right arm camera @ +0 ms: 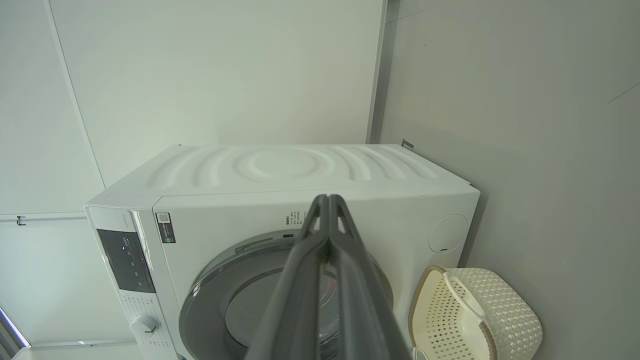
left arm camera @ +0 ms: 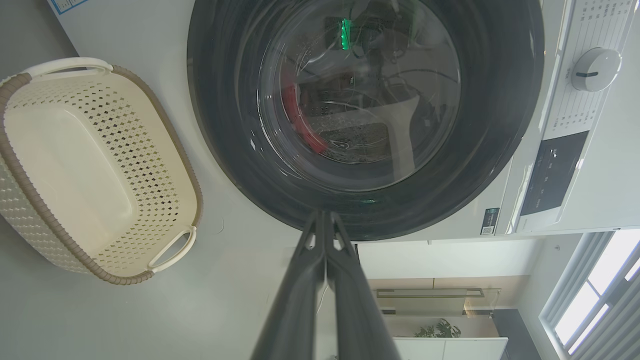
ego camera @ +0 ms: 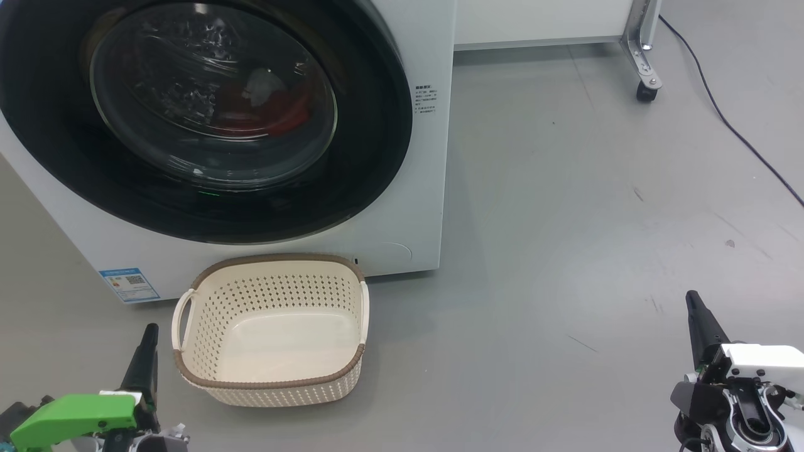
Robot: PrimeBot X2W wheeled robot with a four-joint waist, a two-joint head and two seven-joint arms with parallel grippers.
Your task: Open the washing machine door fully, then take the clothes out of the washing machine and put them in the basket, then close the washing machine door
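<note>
a: where do the two grippers stand?

b: the left gripper (ego camera: pixel 149 333) hangs high over the grey floor (ego camera: pixel 565 220), its two dark fingers pressed together with nothing between them. the right gripper (ego camera: pixel 694 301), well off to its right, is pinched closed the same way and carries nothing.

a: and the basket?

b: the basket (ego camera: pixel 276 295) stands upright on the floor just to the right of the left gripper, below its fingertips and apart from them, one white loop handle turned toward it. from the right gripper it sits well to the left.

a: the washing machine?

b: the washing machine (ego camera: pixel 427 188) rises ahead of the left gripper, just beyond the basket. the washing machine door (ego camera: pixel 370 157) lies closed against the white front, and in the left wrist view the joined fingertips point at its glossy black rim.

a: can the clothes be seen?

b: yes. the clothes (ego camera: pixel 289 116) show red, with a patch of white, through the glass bowl, inside the drum, ahead of the left gripper.

a: what lies before the right gripper?

b: open floor, with a castor (ego camera: pixel 647 91) and a black cable (ego camera: pixel 722 119) well beyond its fingertips. in the right wrist view its closed fingers point at the machine's front, above the door.
</note>
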